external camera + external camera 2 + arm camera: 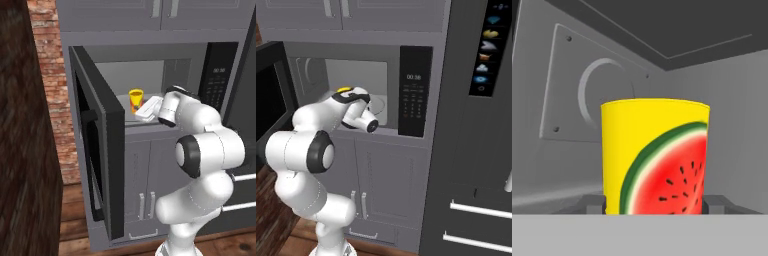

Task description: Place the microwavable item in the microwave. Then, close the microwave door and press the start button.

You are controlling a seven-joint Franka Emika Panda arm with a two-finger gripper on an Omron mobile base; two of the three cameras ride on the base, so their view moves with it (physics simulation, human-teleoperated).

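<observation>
The cup [135, 98] stands upright inside the microwave [150, 70], toward the left of its cavity, with the end effector [145, 111] reaching in from the front and its fingers [592, 204] on either side of the cup's base. The microwave door [97, 140] hangs swung out to the left of the opening, and the keypad panel [415, 92] sits to the right of the cavity. Cabinet doors [386, 185] lie below the microwave and more cabinets [165, 10] above it, with a brick wall [50, 85] to the left behind the door.
</observation>
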